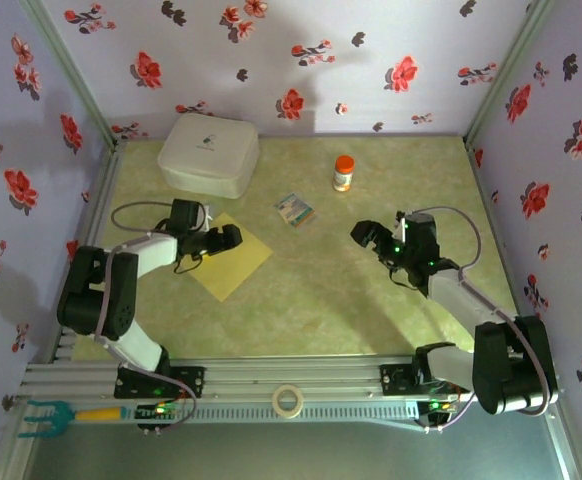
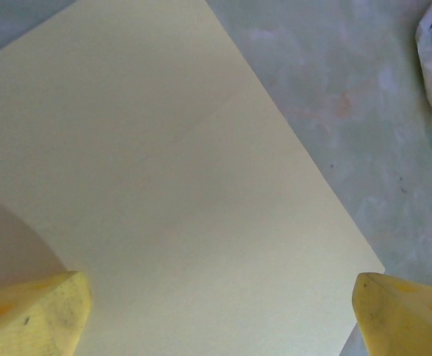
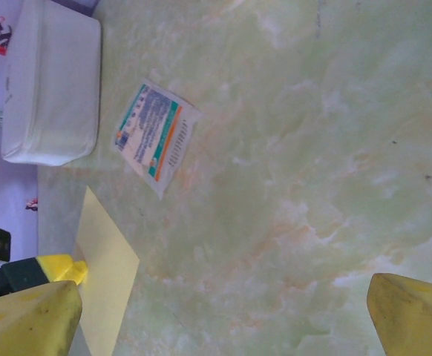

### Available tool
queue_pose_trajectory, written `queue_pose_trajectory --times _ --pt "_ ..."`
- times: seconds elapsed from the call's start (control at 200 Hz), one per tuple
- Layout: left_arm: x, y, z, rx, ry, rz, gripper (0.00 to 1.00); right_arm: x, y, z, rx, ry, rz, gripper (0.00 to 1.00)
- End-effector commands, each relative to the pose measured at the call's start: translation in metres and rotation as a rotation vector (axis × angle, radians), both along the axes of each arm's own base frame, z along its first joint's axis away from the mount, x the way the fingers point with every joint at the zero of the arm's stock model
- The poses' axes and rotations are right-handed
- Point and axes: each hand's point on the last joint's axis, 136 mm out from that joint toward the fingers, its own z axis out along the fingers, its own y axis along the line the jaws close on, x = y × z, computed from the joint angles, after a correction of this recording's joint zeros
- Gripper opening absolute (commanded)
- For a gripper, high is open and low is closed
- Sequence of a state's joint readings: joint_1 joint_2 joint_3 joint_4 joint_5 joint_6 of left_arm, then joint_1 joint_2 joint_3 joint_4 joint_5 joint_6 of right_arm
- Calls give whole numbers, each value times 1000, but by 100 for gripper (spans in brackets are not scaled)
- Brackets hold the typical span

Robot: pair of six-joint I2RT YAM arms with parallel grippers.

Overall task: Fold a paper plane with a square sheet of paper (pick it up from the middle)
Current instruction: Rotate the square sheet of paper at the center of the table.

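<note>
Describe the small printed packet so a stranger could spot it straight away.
Start at the white box at the far left of the green marbled table and move right toward the orange-capped bottle. The packet lies flat between them, slightly nearer the front. It alone is printed in teal, blue and orange; the yellow sheet nearby is plain and larger.

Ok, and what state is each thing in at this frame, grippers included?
square sheet of paper: flat on the table, not yet folded.
left gripper: open, poised over the sheet.
right gripper: open, above bare table, holding nothing.
white box: lid closed.
bottle: upright, orange cap on.
printed packet: lying flat, apart from the sheet.
</note>
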State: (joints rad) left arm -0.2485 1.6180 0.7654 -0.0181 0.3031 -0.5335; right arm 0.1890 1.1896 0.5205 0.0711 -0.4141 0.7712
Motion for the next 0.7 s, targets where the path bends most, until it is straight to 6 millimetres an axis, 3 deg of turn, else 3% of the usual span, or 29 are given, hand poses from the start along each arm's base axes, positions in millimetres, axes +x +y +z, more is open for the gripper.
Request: queue_pose_trajectory --times 0.0,0.21,0.325,0.535,0.695 --pt "-37 10 -35 33 149 116 92 -4 -4 -5 -16 40 -31 99" --pt "-68 4 -53 13 188 285 92 -10 -9 -12 -13 85 -71 99" --pt "-82 0 -53 8 179 380 92 -15 -9 -20 9 134 -96 99" --pt "-95 -10 -29 54 107 490 92 -26 -3 -30 56 188 -95 99" --pt "-82 -32 10 72 -10 330 96 -29 4 -23 75 177 -67 99"
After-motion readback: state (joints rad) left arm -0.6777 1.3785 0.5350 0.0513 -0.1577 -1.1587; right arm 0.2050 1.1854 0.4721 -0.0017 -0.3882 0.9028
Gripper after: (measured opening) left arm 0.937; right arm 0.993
